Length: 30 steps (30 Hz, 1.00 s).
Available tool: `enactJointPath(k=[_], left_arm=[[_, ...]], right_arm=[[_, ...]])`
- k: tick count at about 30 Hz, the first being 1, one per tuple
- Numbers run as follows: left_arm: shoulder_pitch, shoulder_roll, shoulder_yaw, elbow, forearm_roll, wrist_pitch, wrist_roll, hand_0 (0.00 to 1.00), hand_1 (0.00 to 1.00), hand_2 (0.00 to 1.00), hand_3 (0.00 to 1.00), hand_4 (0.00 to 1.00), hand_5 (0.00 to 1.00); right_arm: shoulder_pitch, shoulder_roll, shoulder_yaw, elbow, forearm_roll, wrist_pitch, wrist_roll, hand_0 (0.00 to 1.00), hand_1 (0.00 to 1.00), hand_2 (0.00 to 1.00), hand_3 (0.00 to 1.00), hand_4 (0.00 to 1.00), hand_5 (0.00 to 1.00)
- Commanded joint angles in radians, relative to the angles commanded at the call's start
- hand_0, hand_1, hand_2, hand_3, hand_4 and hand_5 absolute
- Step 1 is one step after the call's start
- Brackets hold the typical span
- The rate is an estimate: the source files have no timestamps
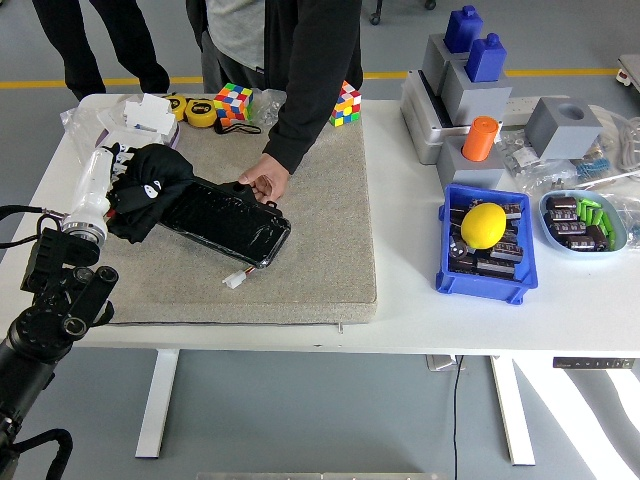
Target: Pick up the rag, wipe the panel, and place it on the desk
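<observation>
The left hand (112, 180) has its fingers closed around the black rag (150, 185), which sits bunched over the left end of the glossy black panel (222, 220) on the grey mat (330, 240) covering the surface. The panel's long axis runs diagonally, from upper left down to lower right, where a small white connector (235, 281) trails off. A person's hand (264, 183) steadies its far edge. The main risk is the rag dragging the slick panel sideways if pressure comes off-axis, or the wipe running into the person's hand. The loosely bunched rag could also slip out of the fingers mid-stroke. The right hand is out of sight.
</observation>
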<state>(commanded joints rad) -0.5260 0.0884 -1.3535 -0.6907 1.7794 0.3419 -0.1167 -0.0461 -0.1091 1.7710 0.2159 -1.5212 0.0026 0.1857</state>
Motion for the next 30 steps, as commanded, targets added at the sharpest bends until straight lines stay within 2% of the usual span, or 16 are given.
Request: enactJointPath(k=[5, 14, 22, 27, 30], left_arm=[[0.005, 0.002, 0.020, -0.020, -0.003, -0.007, 0.012, 0.254, 0.278, 0.283, 0.556, 0.655, 0.002], [0.031, 0.024, 0.140, -0.151, -0.035, -0.023, 0.058, 0.242, 0.275, 0.283, 0.557, 0.656, 0.002], [0.052, 0.045, 0.241, -0.237, -0.067, -0.048, 0.106, 0.236, 0.273, 0.283, 0.558, 0.657, 0.002], [0.061, 0.051, 0.267, -0.252, -0.087, -0.046, 0.104, 0.234, 0.272, 0.282, 0.558, 0.656, 0.002], [0.048, 0.043, 0.237, -0.223, -0.098, -0.029, 0.074, 0.234, 0.272, 0.282, 0.558, 0.656, 0.002]], right_arm=[[-0.001, -0.002, -0.004, 0.001, 0.003, 0.000, 0.001, 0.534, 0.555, 0.490, 0.521, 0.877, 0.352], [-0.003, -0.003, -0.007, 0.000, 0.000, 0.000, 0.000, 0.534, 0.555, 0.489, 0.523, 0.877, 0.352], [-0.003, -0.003, -0.006, 0.003, 0.003, 0.000, 0.001, 0.534, 0.554, 0.489, 0.522, 0.876, 0.351], [-0.005, -0.001, -0.003, 0.003, 0.001, 0.000, 0.001, 0.534, 0.557, 0.489, 0.521, 0.877, 0.353], [-0.003, 0.000, -0.006, 0.003, 0.003, 0.001, 0.001, 0.534, 0.557, 0.489, 0.521, 0.877, 0.353]])
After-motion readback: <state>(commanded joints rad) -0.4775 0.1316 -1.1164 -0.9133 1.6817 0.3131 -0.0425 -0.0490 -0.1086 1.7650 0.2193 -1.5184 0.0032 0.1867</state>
